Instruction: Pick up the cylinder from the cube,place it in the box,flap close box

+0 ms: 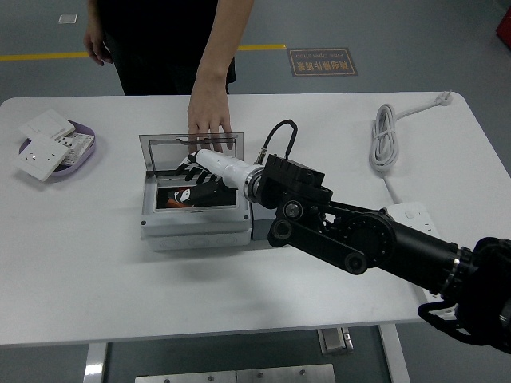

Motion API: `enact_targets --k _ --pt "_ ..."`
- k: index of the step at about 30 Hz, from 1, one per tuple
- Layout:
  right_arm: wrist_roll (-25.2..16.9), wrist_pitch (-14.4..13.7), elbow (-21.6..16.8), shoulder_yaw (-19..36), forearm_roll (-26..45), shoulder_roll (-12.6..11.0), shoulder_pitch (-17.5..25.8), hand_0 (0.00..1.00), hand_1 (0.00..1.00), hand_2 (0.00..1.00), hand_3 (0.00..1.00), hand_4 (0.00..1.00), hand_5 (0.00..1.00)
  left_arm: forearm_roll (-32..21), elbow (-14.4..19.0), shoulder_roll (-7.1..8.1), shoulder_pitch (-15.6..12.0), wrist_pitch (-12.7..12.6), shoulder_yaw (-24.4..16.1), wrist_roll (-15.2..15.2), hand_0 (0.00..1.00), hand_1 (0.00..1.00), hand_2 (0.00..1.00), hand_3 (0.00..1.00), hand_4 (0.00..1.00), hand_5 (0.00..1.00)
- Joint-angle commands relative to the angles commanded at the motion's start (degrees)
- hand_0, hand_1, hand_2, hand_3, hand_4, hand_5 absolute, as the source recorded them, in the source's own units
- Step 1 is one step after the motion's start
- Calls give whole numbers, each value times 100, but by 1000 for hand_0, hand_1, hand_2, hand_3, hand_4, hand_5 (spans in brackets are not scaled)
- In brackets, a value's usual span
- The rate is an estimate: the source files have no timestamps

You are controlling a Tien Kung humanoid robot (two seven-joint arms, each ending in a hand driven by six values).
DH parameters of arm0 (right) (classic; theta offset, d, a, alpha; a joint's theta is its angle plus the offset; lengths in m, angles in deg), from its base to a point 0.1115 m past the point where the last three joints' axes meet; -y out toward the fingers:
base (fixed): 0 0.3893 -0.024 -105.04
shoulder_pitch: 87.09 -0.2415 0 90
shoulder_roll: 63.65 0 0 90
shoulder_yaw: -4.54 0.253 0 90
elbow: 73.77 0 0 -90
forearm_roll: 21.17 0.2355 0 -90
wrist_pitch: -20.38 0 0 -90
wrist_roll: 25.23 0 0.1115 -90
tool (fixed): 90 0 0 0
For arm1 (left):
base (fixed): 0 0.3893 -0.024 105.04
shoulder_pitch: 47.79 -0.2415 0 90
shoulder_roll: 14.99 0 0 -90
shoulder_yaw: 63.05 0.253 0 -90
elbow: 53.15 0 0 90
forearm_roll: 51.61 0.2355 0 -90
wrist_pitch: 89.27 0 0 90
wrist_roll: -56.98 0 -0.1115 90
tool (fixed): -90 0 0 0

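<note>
The grey box (196, 227) stands at mid-table with its clear lid (172, 150) raised at the back. My right hand (194, 177) reaches from the right down into the box, its black fingers (185, 166) spread. Below them a strip of the orange cylinder (172, 202) shows on the box floor, the rest of it hidden by the hand. A person's hand (209, 112) rests on the lid's far edge. My arm covers the cube. The left arm is out of view.
A purple dish (80, 152) with white socket plates sits at the far left. A coiled white cable (386, 136) lies at the right, with a white power strip (413, 214) behind my forearm. The person stands at the far side.
</note>
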Motion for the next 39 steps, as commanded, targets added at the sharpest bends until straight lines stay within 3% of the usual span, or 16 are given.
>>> enact_targets --k 10,17,23,34,39 --pt "-215 28 -704 913 524 -674 191 669 676 720 746 780 483 -53 0 -44 -57 -2 54 17 600 581 591 582 642 202" --pt "-527 21 -753 1391 447 -970 51 668 661 709 735 771 479 -70 0 -25 -32 -1 85 30 599 580 591 582 642 202" --pt "-795 79 -434 1424 407 -954 -34 667 660 709 732 770 478 -45 0 -11 -17 3 77 21 599 580 591 582 642 202" --pt "-1694 32 809 1051 615 -663 -206 661 648 688 697 756 469 -12 0 -7 33 8 80 24 599 580 591 582 641 202" --pt "-1783 -93 755 961 594 -642 -128 674 648 676 700 751 459 -7 0 -10 30 7 74 22 599 580 590 582 641 201"
